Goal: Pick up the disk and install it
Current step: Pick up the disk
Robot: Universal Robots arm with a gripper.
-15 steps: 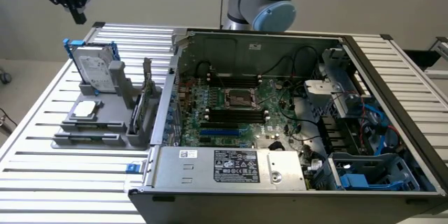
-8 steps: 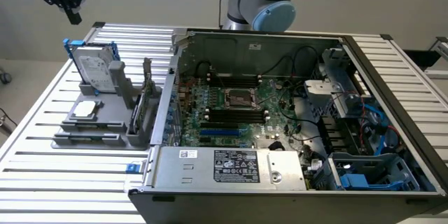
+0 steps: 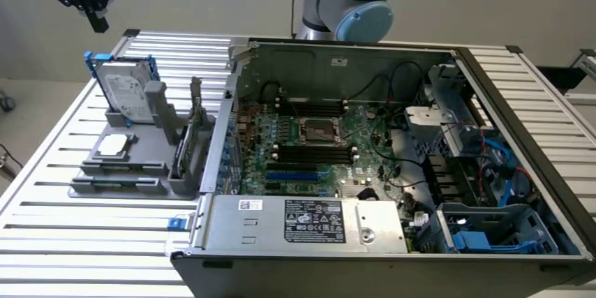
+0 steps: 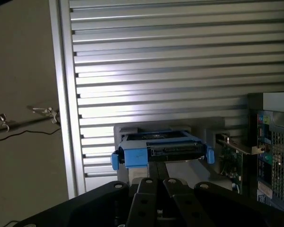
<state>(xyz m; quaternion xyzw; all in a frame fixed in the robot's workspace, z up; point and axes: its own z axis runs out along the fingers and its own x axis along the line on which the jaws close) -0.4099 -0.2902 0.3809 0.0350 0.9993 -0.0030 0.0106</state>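
Observation:
The disk (image 3: 125, 94) is a silver hard drive with a white label in a blue carrier. It stands upright in a grey holder (image 3: 139, 151) on the exterior view's left, beside the open computer case (image 3: 373, 151). My gripper (image 3: 97, 26) hangs high above and a little to the exterior view's left of the disk, well apart from it. In the wrist view the disk's blue top edge (image 4: 161, 150) lies just beyond my gripper (image 4: 157, 180), whose dark fingers (image 4: 144, 196) stand close together, shut, with nothing between them.
The grey holder also carries a small square silver chip (image 3: 112, 146) and an upright expansion card (image 3: 197, 113). Inside the case are the motherboard (image 3: 312, 144), a grey power-supply box (image 3: 312, 221) and blue drive bays (image 3: 493, 232). The slatted aluminium table (image 3: 84, 249) surrounds everything.

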